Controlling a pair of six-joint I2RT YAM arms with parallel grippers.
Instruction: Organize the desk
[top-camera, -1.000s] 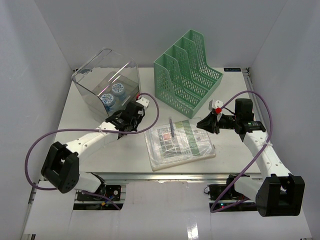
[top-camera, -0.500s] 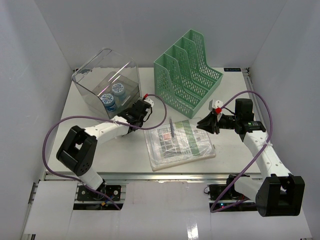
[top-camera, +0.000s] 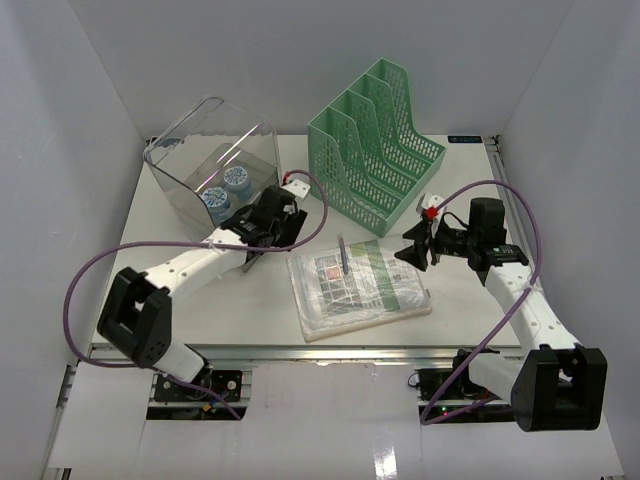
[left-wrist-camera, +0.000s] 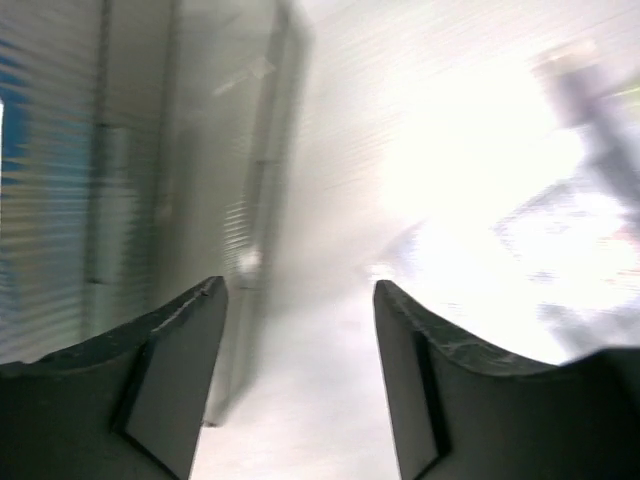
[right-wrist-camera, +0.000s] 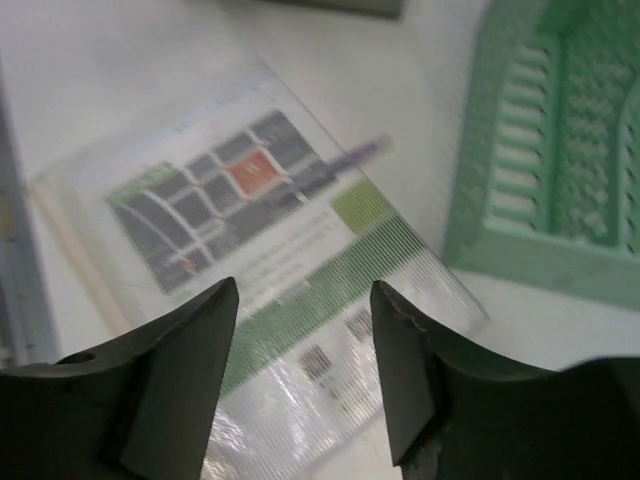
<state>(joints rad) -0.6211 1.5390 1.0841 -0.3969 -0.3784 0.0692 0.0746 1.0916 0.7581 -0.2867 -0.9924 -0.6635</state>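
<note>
A: How will the tabletop (top-camera: 245, 312) handle?

B: Stiff, heavy and fixed, I'd judge; nothing on it to take hold of; its smooth white face probably lets things slide, so the work falls on what it carries.

A: Where is it, and how does it look?

B: It spans the white booth, flat and rectangular, with a metal rail along the near edge; a green file rack (top-camera: 380, 145) and a clear bin (top-camera: 195, 165) holding blue-lidded jars (top-camera: 237, 178) stand at the back; a glossy booklet (top-camera: 360, 290) lies near the middle with a pen (top-camera: 343, 255) across it.

A: And the tools?

B: The left tool (left-wrist-camera: 300, 288) is spread and empty, just beside the bin; the right tool (right-wrist-camera: 302, 290) is spread and empty too, aimed at the booklet; that booklet looks thin and floppy, best pinched at an edge; the pen may roll.
</note>
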